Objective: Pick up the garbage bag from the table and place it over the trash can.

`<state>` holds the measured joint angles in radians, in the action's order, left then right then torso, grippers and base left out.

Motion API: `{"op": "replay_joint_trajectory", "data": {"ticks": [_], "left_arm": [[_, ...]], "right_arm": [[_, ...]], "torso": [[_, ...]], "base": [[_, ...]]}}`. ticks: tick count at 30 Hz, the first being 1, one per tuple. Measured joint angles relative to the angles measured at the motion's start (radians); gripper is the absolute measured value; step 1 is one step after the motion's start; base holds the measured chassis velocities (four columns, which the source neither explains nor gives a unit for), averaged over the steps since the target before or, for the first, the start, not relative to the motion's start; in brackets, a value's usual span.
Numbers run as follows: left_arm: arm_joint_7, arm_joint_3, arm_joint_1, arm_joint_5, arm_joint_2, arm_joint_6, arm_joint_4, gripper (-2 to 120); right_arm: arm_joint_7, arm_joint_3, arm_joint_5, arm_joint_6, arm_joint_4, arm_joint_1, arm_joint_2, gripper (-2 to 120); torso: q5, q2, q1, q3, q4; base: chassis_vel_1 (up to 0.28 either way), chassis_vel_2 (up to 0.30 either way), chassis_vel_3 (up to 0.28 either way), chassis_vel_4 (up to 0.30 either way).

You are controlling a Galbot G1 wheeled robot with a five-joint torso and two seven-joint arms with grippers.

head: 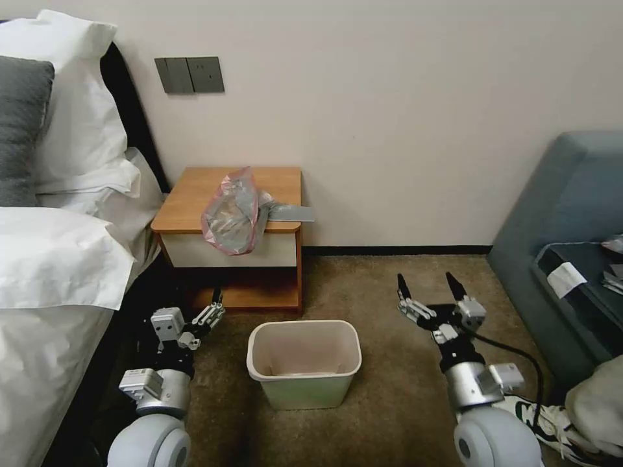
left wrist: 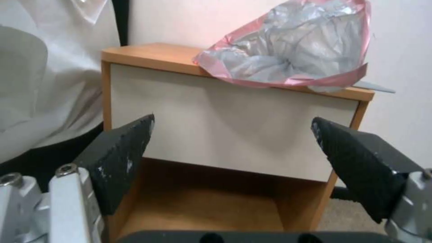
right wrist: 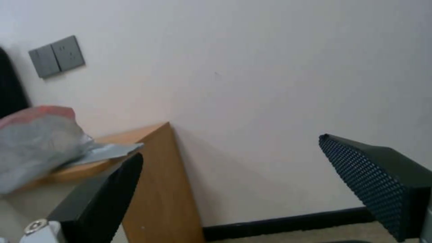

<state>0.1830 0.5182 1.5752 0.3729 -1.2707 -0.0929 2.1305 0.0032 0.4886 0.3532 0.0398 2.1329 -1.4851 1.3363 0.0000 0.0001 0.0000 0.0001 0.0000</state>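
Garbage bag [head: 231, 211] lies crumpled on the tabletop [head: 195, 201], its rim overhanging the front edge within reach. Left pincer [head: 211, 311] and right pincer [head: 429, 287], both wide open and empty, flank the unlined trash can [head: 304, 379] below.

Silver jointed arms, black textured fingers [left wrist: 355, 162], one black cable [head: 519, 353].

The garbage bag [head: 231, 213], crumpled grey plastic with a pink rim, lies on the table [head: 188, 201], drooping over its front edge. The cream trash can [head: 304, 363] stands upright on the carpet in front of the table.
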Motion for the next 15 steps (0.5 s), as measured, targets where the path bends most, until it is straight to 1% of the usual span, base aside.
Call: {"op": "replay_joint_trajectory", "data": {"ticks": [1, 2, 5, 6, 9, 12, 14, 15], "left_arm": [[0.000, 0.001, 0.000, -0.001, -0.001, -0.002, -0.004, 89], [0.000, 0.001, 0.000, -0.001, -0.001, -0.002, -0.004, 89], [-0.005, 0.003, 0.000, -0.004, -0.009, -0.007, -0.017, 89], [-0.005, 0.003, 0.000, -0.004, -0.009, -0.007, -0.017, 89], [-0.007, 0.004, -0.002, -0.015, -0.021, -0.010, -0.035, 89], [-0.004, 0.005, -0.003, -0.021, -0.025, -0.010, -0.042, 89], [0.000, 0.012, -0.008, -0.026, -0.028, -0.009, -0.051, 89], [0.000, 0.012, -0.008, -0.026, -0.028, -0.009, -0.051, 89]], "right_arm": [[0.004, -0.011, 0.033, -0.005, -0.011, 0.018, -0.011, 100], [0.004, -0.011, 0.033, -0.005, -0.011, 0.018, -0.011, 100], [0.014, -0.055, 0.121, -0.017, -0.054, 0.086, -0.033, 100], [0.014, -0.055, 0.121, -0.017, -0.054, 0.086, -0.033, 100], [0.015, -0.107, 0.166, -0.026, -0.110, 0.178, -0.038, 100], [0.014, -0.129, 0.174, -0.032, -0.133, 0.216, -0.040, 100], [0.014, -0.182, 0.200, -0.037, -0.184, 0.297, -0.055, 100], [0.014, -0.182, 0.200, -0.037, -0.184, 0.297, -0.055, 100]], "torso": [[0.0000, 0.000, 0.000, 0.000, 0.0000], [0.0000, 0.000, 0.000, 0.000, 0.0000], [0.0000, 0.000, 0.000, 0.000, 0.0000], [0.0000, 0.000, 0.000, 0.000, 0.0000], [0.0000, 0.000, 0.000, 0.000, 0.0000], [0.0000, 0.000, 0.000, 0.000, 0.0001], [0.0000, 0.000, 0.000, 0.000, 0.0001], [0.0000, 0.000, 0.000, 0.000, 0.0001]], "base": [[0.000, 0.000, 0.000, 0.000], [0.000, 0.000, 0.000, 0.000], [0.000, 0.000, 0.000, 0.000], [0.000, 0.000, 0.000, 0.000], [0.000, 0.000, 0.000, 0.000], [0.000, 0.000, 0.000, 0.000], [0.000, 0.000, 0.000, 0.000], [0.000, 0.000, 0.000, 0.000]]}}
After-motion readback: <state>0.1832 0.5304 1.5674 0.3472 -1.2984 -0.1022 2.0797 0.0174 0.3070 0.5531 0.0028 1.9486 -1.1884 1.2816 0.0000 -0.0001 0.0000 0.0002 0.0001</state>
